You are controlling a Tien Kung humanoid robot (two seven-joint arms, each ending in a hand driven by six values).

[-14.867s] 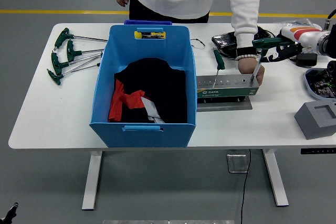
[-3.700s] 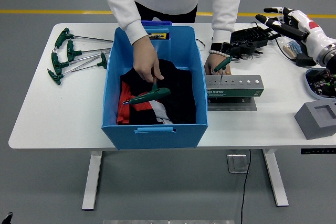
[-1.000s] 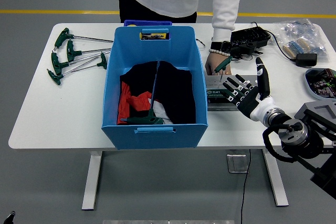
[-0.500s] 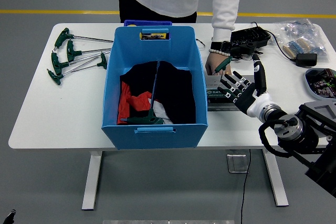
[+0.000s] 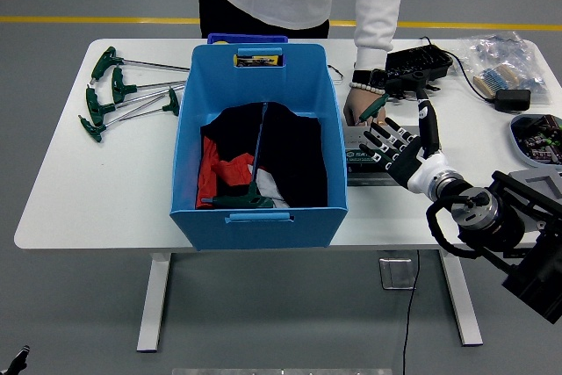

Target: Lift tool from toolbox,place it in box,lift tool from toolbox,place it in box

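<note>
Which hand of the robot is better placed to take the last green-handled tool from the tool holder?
Probably the right hand: it hovers open over the tool holder, just beside the green-handled tool. Only a fingertip of the left hand is in view.

The right arm comes in from the lower right, its wrist angled up and leftward. The right hand is spread flat with nothing in it, fingers fanned out and the thumb raised straight. The person's hand rests just beyond those fingertips.
</note>
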